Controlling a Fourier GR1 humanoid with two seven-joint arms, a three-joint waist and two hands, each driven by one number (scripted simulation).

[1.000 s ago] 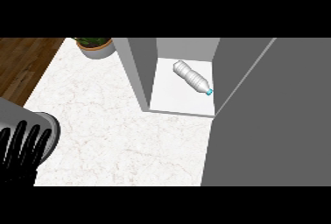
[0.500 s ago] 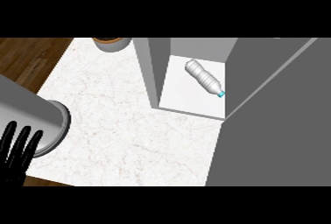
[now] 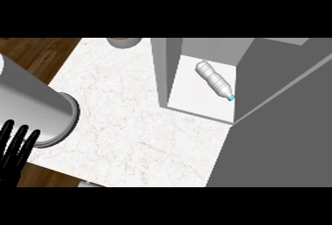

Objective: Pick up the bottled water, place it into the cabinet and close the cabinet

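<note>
The pot point(image 3: 125, 41) at the bench's point(image 3: 123, 127) far edge is being cut off by the picture's top; the left hand point(image 3: 14, 151) is running off the left edge; the cabinet's point(image 3: 272, 127) right side is running off the right edge.

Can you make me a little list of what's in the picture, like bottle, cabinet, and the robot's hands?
bottle: bottled water lying on its side inside the cabinet, blue cap toward the lower right
cabinet: cabinet open; grey door swung out at right
counter: white marble counter
left hand: left hand at the lower left edge, fingers straight, holding nothing
right hand: not seen
pot: pot at the top edge
</note>
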